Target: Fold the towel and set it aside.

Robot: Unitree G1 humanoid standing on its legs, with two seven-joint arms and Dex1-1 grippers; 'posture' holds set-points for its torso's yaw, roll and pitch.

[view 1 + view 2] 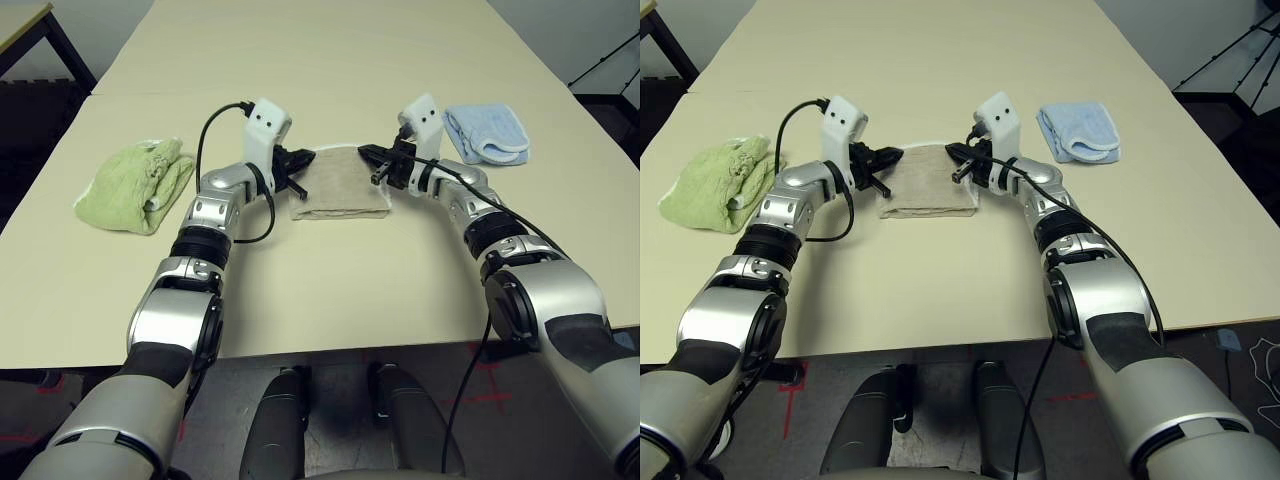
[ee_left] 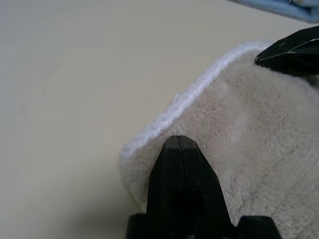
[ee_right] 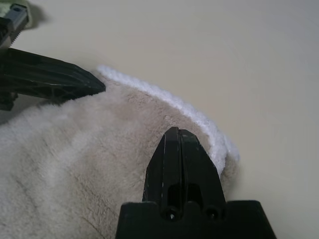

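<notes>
The towel (image 1: pixel 338 184) lies folded into a squarish pad in the middle of the table (image 1: pixel 330 80), between the two arms. It is beige terry, soft and fuzzy with a short nap, and a raised white stitched edging (image 2: pixel 184 102) curves along its far edge and round the corners. The layers stack flat, the near edge showing a doubled fold.

The left gripper (image 1: pixel 297 160) sits at the towel's left far corner, its two black wedge-shaped fingers pressed together with no cloth seen between them. The right gripper (image 1: pixel 367 153) sits at the right far corner, its fingers likewise pressed together over the pile.

A pale green cloth (image 1: pixel 135 185), crumpled and nubbly, rests well to the left. A light blue cloth (image 1: pixel 487 134), folded with a rolled rim, lies to the right. The table is smooth, matte and cream-coloured.
</notes>
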